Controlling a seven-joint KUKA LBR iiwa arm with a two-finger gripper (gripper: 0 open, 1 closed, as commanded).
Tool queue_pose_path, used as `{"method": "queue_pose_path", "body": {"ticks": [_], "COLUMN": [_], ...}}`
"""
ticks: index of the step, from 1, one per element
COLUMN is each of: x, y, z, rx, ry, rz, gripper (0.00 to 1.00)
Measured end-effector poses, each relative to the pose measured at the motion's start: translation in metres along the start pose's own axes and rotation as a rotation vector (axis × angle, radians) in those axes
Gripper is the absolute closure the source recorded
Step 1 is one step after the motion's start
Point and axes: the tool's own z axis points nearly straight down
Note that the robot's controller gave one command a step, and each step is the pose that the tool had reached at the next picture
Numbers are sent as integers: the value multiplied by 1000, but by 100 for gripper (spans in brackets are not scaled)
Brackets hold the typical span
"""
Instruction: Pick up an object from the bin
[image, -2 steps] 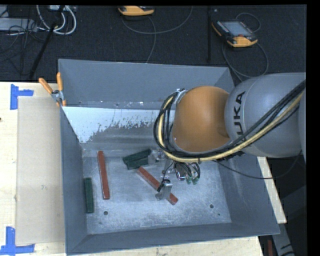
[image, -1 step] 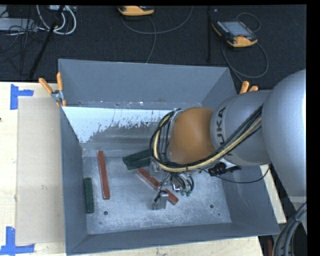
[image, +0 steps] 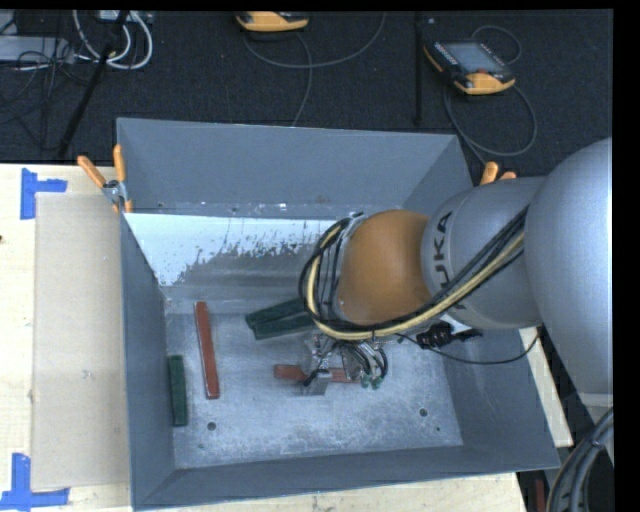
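My gripper (image: 322, 377) is down at the bin floor near the middle, right over a short reddish-brown bar (image: 291, 373) whose left end sticks out from under it. A dark green flat block (image: 280, 320) lies just up and left of the gripper, partly hidden by the arm's cover. The bar's right part is covered by the gripper.
A long reddish-brown stick (image: 207, 350) lies lengthwise on the left of the floor. A dark green stick (image: 177, 390) rests beside it near the left wall. The arm with its orange cover and cables fills the right half of the bin.
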Motion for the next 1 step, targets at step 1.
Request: {"method": "queue_pose_path", "body": {"ticks": [1], "x": [-47], "y": [-3], "z": [-139], "rx": [2], "ry": [-7], "rz": [-37], "gripper": [100]}}
